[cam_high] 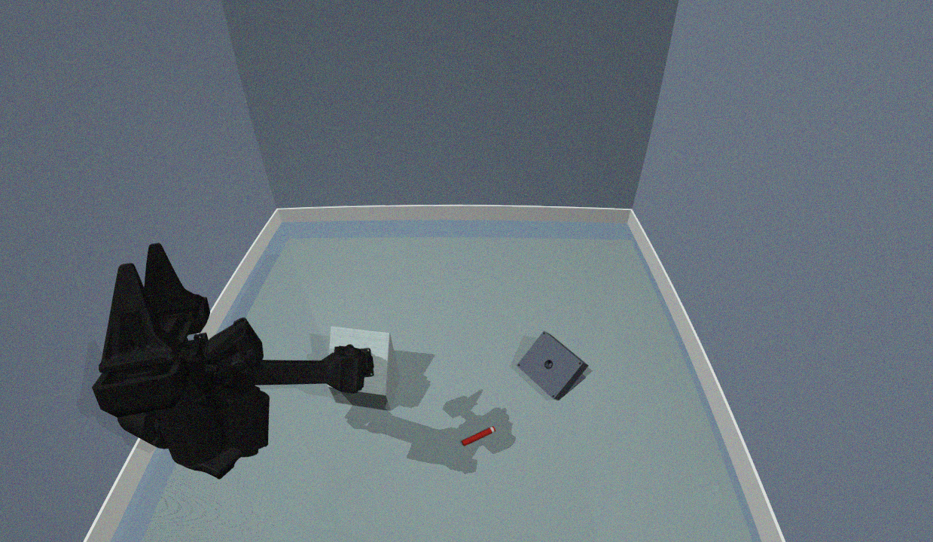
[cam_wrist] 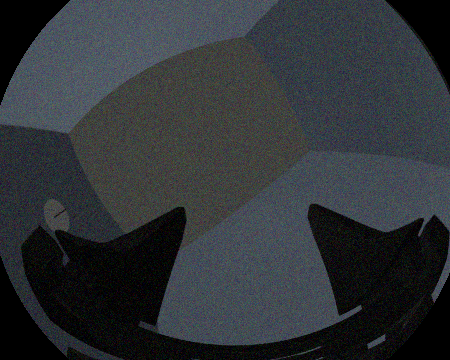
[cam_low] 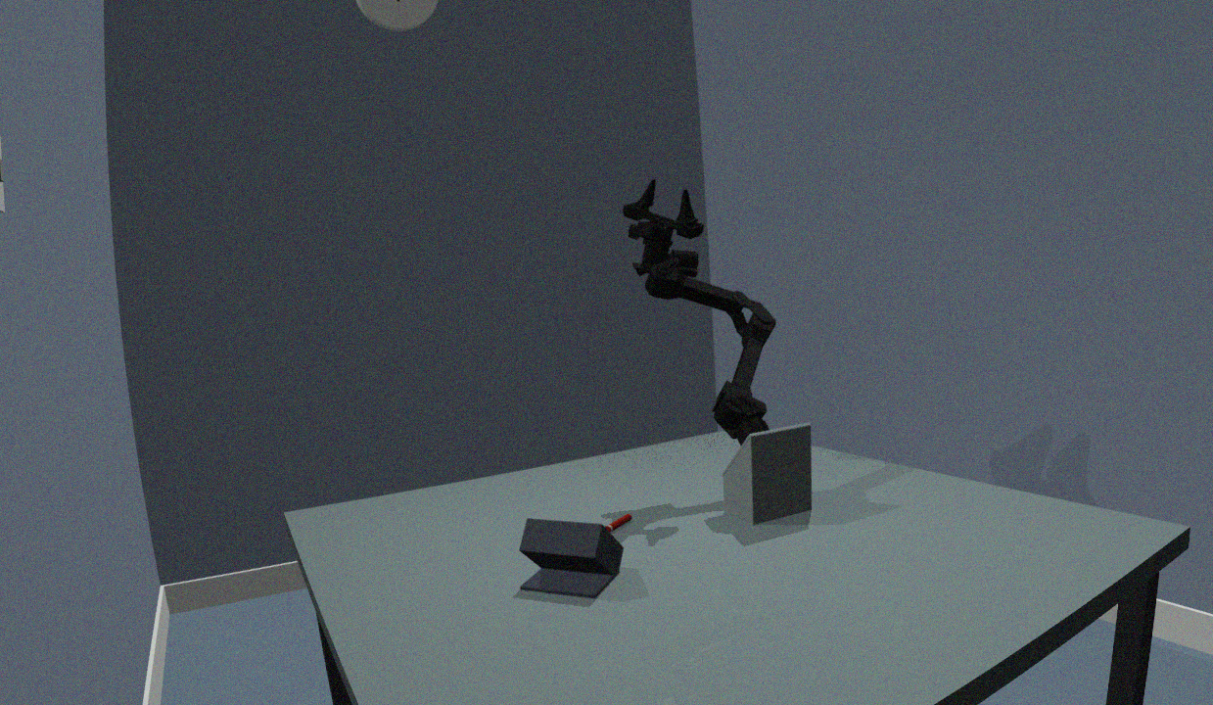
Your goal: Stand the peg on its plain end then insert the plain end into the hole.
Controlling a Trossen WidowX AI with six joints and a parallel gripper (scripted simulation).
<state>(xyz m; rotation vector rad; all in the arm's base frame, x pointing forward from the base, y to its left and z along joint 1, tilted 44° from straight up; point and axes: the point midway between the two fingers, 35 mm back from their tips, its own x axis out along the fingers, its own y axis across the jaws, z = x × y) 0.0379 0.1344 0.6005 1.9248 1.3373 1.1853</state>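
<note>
The red peg [cam_high: 478, 436] [cam_low: 620, 522] lies on its side on the table [cam_high: 455, 290] [cam_low: 697, 613]. In the top view its white band is at its upper right end; in the exterior view the panel block partly hides it. The dark grey panel [cam_high: 535, 351] [cam_low: 562, 539] stands above and right of the peg in the top view, with one round hole [cam_high: 548, 363] in its face. The exterior view shows it from behind, with the hole hidden. My gripper [cam_high: 140, 256] [cam_low: 670, 186] [cam_wrist: 249, 213] is open and empty, raised high above the table and pointing upward, far from the peg.
A pale block [cam_high: 358, 337] [cam_low: 781, 473] with a sloped side stands on the table near the arm's base, partly under the arm in the top view. The arm's shadow falls across the peg. The wrist view shows only walls, ceiling and a round wall fixture [cam_wrist: 56, 212].
</note>
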